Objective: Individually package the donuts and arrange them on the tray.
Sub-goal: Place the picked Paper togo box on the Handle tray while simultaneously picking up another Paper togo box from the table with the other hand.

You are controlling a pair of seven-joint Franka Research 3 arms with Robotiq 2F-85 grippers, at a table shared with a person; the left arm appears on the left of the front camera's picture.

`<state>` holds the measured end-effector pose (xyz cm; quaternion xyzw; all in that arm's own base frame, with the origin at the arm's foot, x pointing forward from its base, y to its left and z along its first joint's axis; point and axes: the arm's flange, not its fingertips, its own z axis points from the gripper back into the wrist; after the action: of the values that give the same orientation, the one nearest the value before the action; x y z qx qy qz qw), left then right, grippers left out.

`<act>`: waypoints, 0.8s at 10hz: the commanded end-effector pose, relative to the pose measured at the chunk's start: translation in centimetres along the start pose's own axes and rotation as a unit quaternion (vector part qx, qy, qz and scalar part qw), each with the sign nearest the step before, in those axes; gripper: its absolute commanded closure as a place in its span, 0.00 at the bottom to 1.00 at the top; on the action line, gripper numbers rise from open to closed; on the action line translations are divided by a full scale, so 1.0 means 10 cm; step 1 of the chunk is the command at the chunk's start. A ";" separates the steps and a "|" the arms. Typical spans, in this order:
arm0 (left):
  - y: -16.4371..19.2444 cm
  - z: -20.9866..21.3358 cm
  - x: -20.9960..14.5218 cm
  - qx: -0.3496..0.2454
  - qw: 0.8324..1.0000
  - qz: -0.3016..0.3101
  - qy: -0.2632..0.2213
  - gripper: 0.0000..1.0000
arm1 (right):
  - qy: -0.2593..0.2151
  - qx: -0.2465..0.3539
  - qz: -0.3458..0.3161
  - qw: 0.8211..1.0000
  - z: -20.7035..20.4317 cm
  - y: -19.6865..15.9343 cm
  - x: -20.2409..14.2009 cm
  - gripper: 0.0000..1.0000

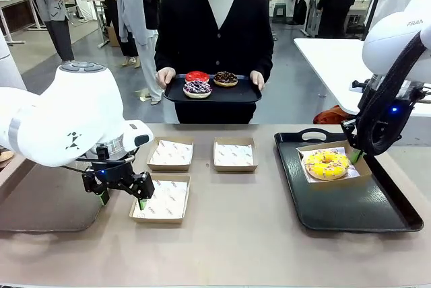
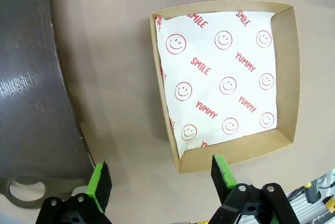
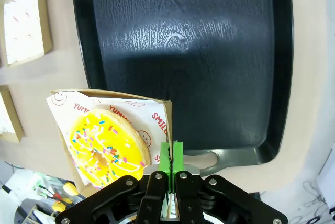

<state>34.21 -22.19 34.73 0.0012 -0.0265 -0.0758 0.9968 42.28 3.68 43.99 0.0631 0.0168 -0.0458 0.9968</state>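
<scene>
Tan table (image 1: 236,247): right gripper (image 1: 355,156) clamped on rim of box (image 1: 322,145) holding yellow donut (image 1: 326,164) on black tray (image 1: 350,214), left gripper (image 1: 122,200) fingers apart over empty box (image 1: 159,220), 3 donuts (image 1: 197,89) on person's tray (image 1: 242,93).

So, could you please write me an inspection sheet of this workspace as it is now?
Surface: beige table, with a black plastic tray on its right side.
Job's things: yellow-glazed ring donut in a brown cardboard box on that tray; empty paper-lined boxes, a near one and two behind; red-glazed donut, chocolate donut and purple sprinkled donut on a second black tray held by the person.
Clutter: dark grey tray at the table's left.
Grippers: left gripper open, by the near box's edge; right gripper shut on the brown cardboard box's wall.
Cables: black cable along the right arm.
Surroundings: white table; people standing behind.
</scene>
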 end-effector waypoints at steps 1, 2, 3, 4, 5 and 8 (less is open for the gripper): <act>0.00 0.03 -0.03 0.007 1.000 -0.001 0.000 0.00 | 0.000 -0.004 0.003 1.000 0.00 0.00 0.00 0.99; 0.00 0.00 0.00 0.000 1.000 0.000 0.000 0.00 | 0.000 0.000 0.000 1.000 0.00 0.00 0.00 0.99; 0.04 -0.02 0.02 -0.004 1.000 -0.007 -0.004 0.00 | -0.004 -0.021 0.001 1.000 -0.10 0.02 -0.01 0.99; 0.06 0.00 0.03 -0.004 1.000 -0.007 -0.015 0.00 | -0.012 -0.026 0.001 1.000 -0.18 0.00 -0.04 0.99; 0.05 0.01 0.04 -0.001 1.000 -0.010 -0.017 0.00 | -0.011 -0.033 0.006 0.999 -0.27 -0.04 -0.08 0.99; 0.04 -0.03 0.07 0.007 1.000 -0.002 -0.020 0.00 | -0.019 -0.049 0.021 0.998 -0.50 -0.12 -0.19 0.99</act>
<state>34.73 -21.84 34.88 -0.0018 -0.0363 -0.0773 0.9963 40.65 3.44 39.64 0.0237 0.0144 -0.0265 0.9993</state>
